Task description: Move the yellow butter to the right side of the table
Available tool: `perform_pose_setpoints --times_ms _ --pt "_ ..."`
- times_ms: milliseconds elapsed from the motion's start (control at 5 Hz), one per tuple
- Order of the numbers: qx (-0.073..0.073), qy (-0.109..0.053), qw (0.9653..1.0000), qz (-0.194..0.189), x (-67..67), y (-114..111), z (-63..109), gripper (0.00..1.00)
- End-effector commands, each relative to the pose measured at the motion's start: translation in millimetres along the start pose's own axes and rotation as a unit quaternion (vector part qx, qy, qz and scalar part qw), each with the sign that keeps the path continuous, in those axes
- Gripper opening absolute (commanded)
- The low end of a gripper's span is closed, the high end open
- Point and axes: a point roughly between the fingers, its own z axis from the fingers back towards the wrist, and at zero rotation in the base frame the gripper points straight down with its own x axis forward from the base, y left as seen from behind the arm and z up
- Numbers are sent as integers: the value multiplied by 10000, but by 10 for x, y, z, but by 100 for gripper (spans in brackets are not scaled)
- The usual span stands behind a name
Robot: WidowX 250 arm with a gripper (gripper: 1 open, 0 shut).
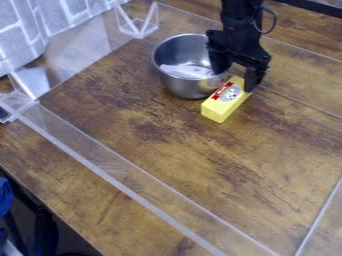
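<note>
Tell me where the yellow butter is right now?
In the camera view, the yellow butter is right of the middle, toward the top, beside the metal bowl.

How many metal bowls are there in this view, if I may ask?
1: the bowl stands on the table, beside the butter. The gripper hides part of the scene behind it.

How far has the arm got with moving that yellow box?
Not far, it seems. The black gripper is down at the far end of the yellow butter box; I can't tell if it grips. The box sits beside the round silver bowl, so the move right looks still to do.
</note>
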Motion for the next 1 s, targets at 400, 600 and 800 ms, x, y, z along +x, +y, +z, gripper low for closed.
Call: perform_pose_setpoints --times_ms 400,600,800 --pt "17 -130 9998 169 -36 109 -12 100" --pt "-21 -55 9998 175 -50 93 -110 100" --pt "-57 14 9998 180 -64 77 -205 100"
